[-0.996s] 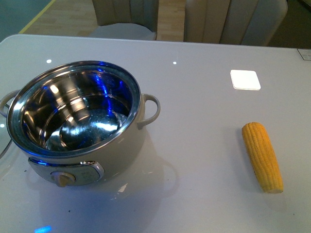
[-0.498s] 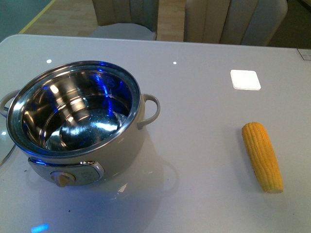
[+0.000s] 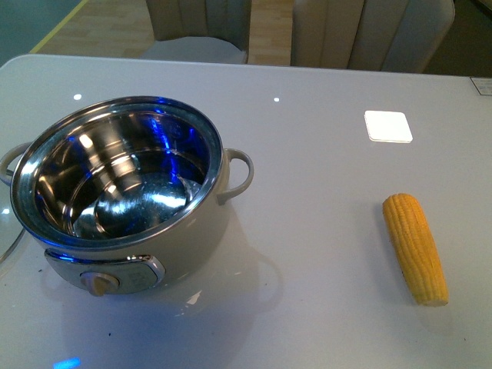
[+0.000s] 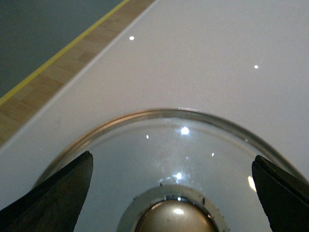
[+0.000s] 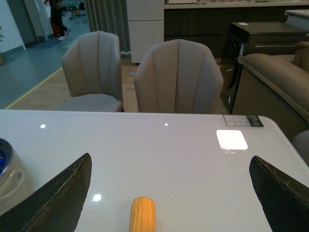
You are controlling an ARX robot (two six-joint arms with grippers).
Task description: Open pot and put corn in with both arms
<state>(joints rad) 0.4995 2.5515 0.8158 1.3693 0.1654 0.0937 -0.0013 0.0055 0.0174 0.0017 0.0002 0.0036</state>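
The cream-white pot (image 3: 123, 192) stands open at the left of the white table, its steel inside empty, its knob facing me. Its glass lid (image 4: 178, 159) with a brass-coloured knob (image 4: 174, 217) lies flat on the table; a sliver of its rim shows at the front view's left edge (image 3: 8, 242). My left gripper (image 4: 174, 193) is open, jaws spread wide either side of the lid knob and apart from it. The yellow corn (image 3: 415, 246) lies on the table at the right. My right gripper (image 5: 169, 193) is open, well above the table, with the corn untouched. Neither arm shows in the front view.
A bright white square patch (image 3: 387, 126) lies on the table beyond the corn. Two beige chairs (image 5: 176, 77) stand behind the table's far edge. The pot's side handle (image 3: 238, 173) sticks out toward the middle of the table. A sofa (image 5: 275, 82) is at the far right.
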